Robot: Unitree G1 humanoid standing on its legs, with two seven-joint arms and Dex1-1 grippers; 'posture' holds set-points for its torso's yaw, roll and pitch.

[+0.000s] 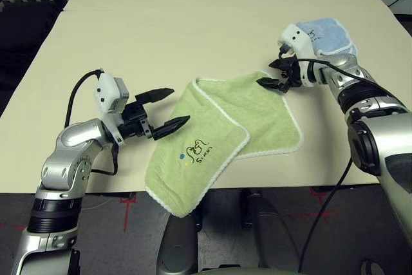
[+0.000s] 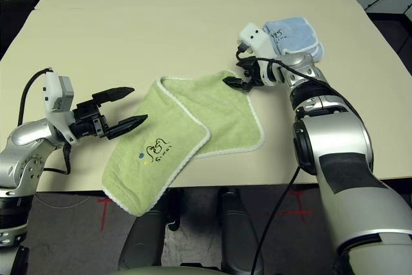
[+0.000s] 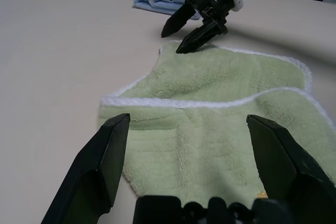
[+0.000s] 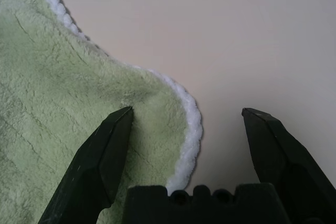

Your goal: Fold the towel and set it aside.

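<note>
From the head views, the light green towel (image 1: 219, 136), white-edged, is seen half folded at the counter (image 1: 161, 24) front edge, logo uppermost. In the left wrist view, the left gripper (image 3: 184, 145) is spread, released. In the right wrist view, the right gripper (image 4: 186, 124) is spread astride the towel's corner.

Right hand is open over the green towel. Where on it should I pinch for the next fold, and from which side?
Take the towel at its far right corner, where the white edging curves round. The right hand already straddles that corner, jaws open. Come in from the table side, over the bare edge: probably the easiest bite, since the corner lies single-layered and flat.
</note>
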